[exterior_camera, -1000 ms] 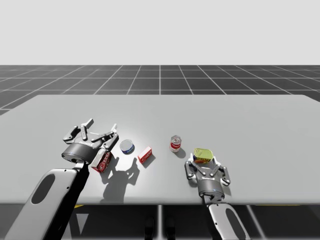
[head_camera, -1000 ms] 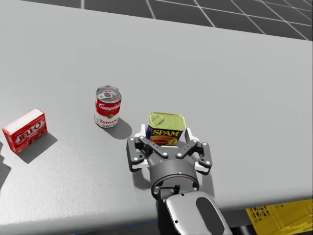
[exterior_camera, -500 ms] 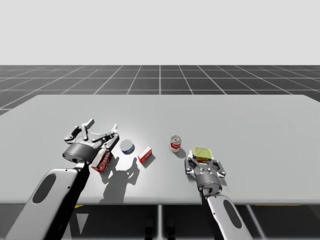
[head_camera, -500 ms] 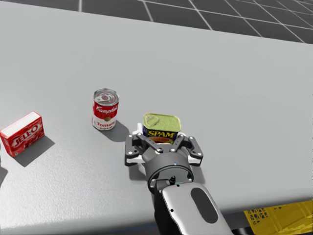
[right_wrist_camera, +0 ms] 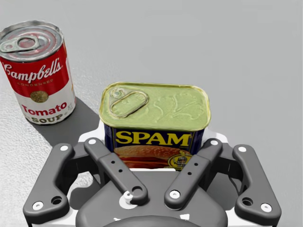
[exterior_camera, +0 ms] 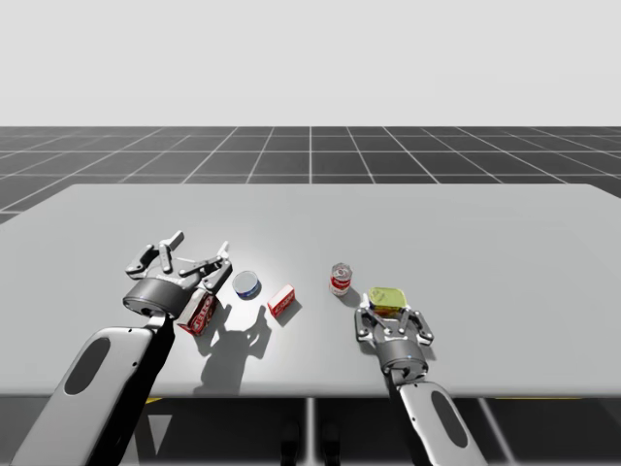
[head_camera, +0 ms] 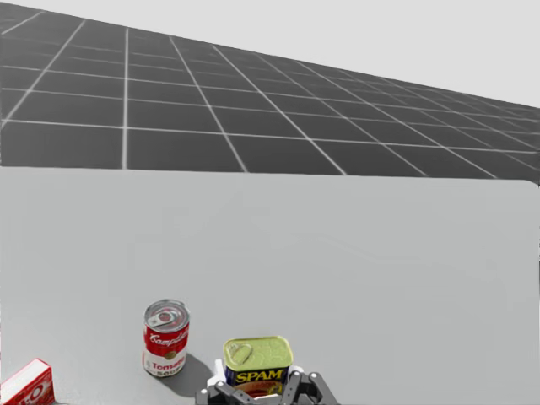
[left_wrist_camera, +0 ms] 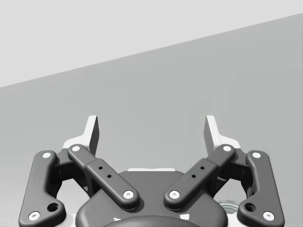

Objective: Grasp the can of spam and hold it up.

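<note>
The spam can [exterior_camera: 390,295] is a blue, rectangular tin with a yellow-green pull-tab lid, standing upright on the grey table [exterior_camera: 485,243] at the front right. My right gripper [exterior_camera: 390,311] reaches it from the near side. In the right wrist view its two fingers press the can [right_wrist_camera: 155,123] from either side, so my right gripper [right_wrist_camera: 156,142] is shut on it. The head view has the can [head_camera: 258,364] low in the picture with the finger links just below it. My left gripper [exterior_camera: 191,252] hovers open at the front left, and my left gripper [left_wrist_camera: 152,132] has nothing between its fingers.
A red-and-white soup can [exterior_camera: 341,279] [head_camera: 165,337] [right_wrist_camera: 38,71] stands close to the left of the spam can. Further left lie a small red box [exterior_camera: 280,302] [head_camera: 27,384], a low blue tin [exterior_camera: 246,284] and another red box [exterior_camera: 199,313] beneath my left hand.
My head has turned upward, so the far floor now shows. My right gripper has moved in around the spam can and its fingers have drawn together on it. The left arm has not moved.
</note>
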